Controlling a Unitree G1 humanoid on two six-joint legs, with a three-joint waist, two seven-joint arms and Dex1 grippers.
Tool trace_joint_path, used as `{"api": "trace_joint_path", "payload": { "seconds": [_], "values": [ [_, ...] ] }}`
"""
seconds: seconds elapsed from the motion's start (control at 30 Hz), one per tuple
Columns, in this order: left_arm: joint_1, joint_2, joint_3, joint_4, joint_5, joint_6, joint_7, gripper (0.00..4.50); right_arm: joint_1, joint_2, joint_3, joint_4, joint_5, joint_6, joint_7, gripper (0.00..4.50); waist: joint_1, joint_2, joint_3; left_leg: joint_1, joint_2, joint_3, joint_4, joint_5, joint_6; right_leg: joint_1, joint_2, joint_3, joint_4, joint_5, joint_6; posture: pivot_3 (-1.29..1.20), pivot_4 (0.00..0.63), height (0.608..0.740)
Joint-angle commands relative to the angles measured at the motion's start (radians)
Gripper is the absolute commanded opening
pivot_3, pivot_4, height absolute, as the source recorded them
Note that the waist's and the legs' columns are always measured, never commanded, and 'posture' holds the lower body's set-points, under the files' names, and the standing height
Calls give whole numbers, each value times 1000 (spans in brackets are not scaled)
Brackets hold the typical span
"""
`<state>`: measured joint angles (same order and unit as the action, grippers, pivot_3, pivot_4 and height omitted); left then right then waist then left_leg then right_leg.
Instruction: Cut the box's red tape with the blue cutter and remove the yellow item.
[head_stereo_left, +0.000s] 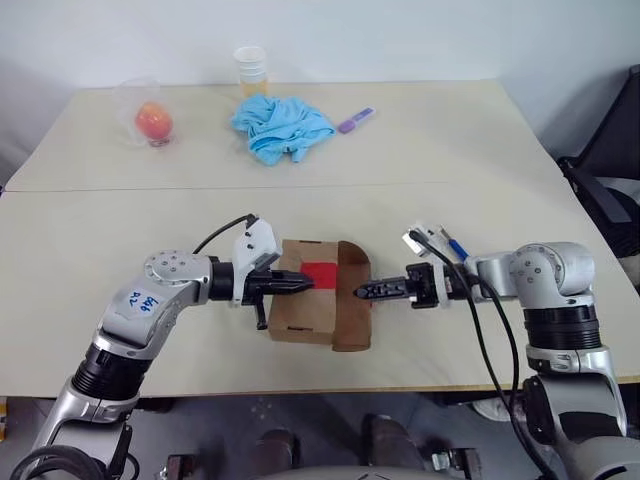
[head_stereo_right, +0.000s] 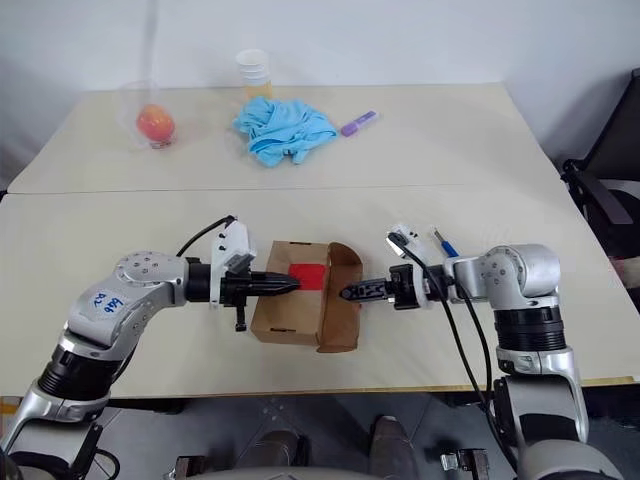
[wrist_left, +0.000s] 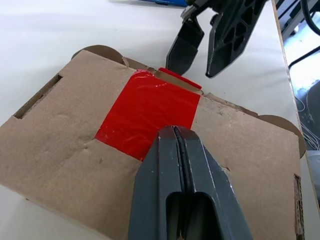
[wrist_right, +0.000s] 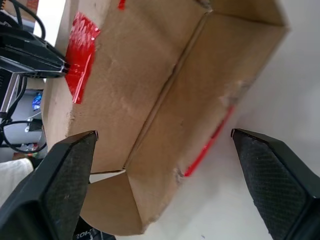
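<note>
Box sat between both grippers near the table's front edge, one end flap folded open on the right

Left gripper is seen clenched tight with nothing in it, tips pressed onto the box top right at the red tape; right gripper is spread wide and empty, held just at the opened flap, fingers either side of the open end in the wrist view; blue cutter is left lying on the table beside the right arm, apart from the box; further back a blue cloth, a purple marker, a cup and a wrapped orange fruit are parked; yellow item can't be made out.
</note>
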<state>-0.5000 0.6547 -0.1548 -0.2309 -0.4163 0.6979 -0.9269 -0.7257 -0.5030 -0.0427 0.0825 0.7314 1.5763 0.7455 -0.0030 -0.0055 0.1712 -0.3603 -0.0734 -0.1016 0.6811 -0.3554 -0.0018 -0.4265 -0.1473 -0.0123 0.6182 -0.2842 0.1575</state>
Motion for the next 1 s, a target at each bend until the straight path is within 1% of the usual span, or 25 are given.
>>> {"api": "trace_joint_path", "payload": {
  "seconds": [0.03,0.23,0.47,0.57,0.67,0.7,0.9,1.0],
  "values": [
    [25,19,-18,-2,18,23,0,0,18,32,34,-13,10,16,-12,3537,0,0,0,0,0,0,0,0,0,0,0,0,0,0,0,0,150,740],
    [14,16,-19,6,20,19,-2,0,9,91,-4,38,-4,29,-57,1571,0,0,0,0,0,0,0,0,0,0,0,0,0,0,0,0,150,740],
    [10,12,-15,17,22,9,1,0,13,108,18,117,-52,-34,-92,1571,0,0,0,1,0,0,0,0,0,0,0,0,1,0,0,0,150,740],
    [8,12,-14,22,23,5,0,0,10,117,20,132,-63,-51,-108,1018,-1,0,0,2,0,1,1,0,-1,1,0,1,1,0,0,0,150,740],
    [7,19,-9,25,25,-5,-6,0,12,121,3,130,-65,-46,-134,101,0,-2,-2,4,0,0,1,0,-1,2,0,1,0,0,0,0,150,740],
    [8,21,-7,26,25,-8,-8,0,13,118,-4,123,-61,-37,-140,21,0,-4,-2,5,0,0,1,0,-1,3,0,1,0,0,0,0,150,740],
    [14,18,-9,29,26,-19,-5,0,9,96,-68,81,-35,31,-177,21,7,-3,-2,6,0,-2,1,1,0,7,-1,1,-3,0,0,0,150,740],
    [19,-6,-10,33,29,-37,14,0,9,62,-81,69,-11,38,-194,21,14,-2,-1,5,0,-3,1,0,1,7,-1,0,-5,0,0,0,150,740]
  ]
}}
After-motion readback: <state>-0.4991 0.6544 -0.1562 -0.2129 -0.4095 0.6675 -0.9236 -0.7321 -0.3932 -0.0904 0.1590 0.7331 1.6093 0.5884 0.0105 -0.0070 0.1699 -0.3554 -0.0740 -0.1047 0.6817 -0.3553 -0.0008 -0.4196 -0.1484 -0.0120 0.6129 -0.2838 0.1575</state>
